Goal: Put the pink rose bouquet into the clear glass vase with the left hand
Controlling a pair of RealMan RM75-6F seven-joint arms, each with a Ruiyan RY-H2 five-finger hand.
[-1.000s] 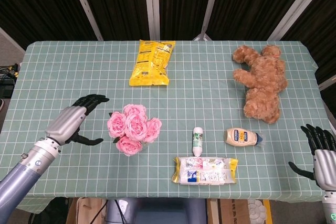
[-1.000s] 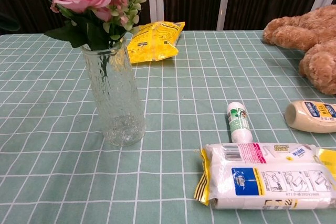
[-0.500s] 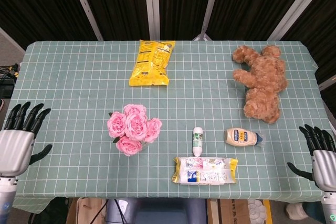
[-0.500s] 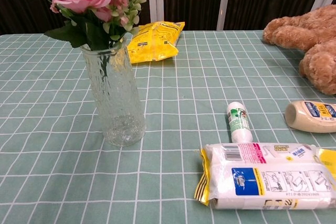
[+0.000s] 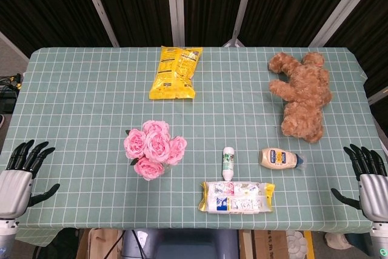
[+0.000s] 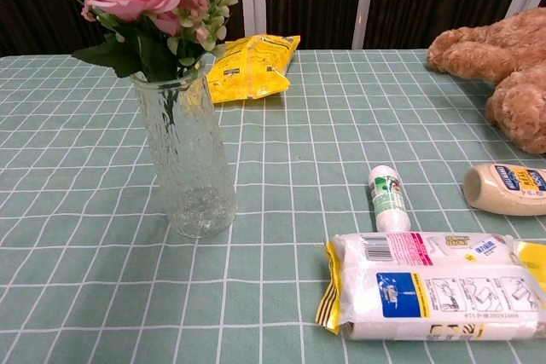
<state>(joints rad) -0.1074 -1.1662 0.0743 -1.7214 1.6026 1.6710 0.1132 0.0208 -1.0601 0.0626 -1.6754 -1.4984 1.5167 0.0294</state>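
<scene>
At far left we see the left hand [image 5: 17, 177] at the near table corner, fingers spread apart and holding nothing, well apart from the flowers. Next we find the roses [image 5: 154, 148] standing in the glass vase [image 6: 185, 158] on the green checked tablecloth [image 5: 79, 101]; in the chest view the vase stands upright, its long axis vertical, with the stems running down inside it and the pink blooms pointing up above the rim. Behind it, toward the far edge, we note a yellow snack bag [image 5: 174, 72] lying flat. To the right of the vase lie a small white bottle [image 5: 228, 162], a wrapped packet [image 5: 237, 196] nearer us, and a squeeze bottle [image 5: 280, 158] on its side. A brown teddy bear [image 5: 302, 93] lies further back. At far right the right hand [image 5: 368, 177] hovers off the table edge, fingers apart, empty.
</scene>
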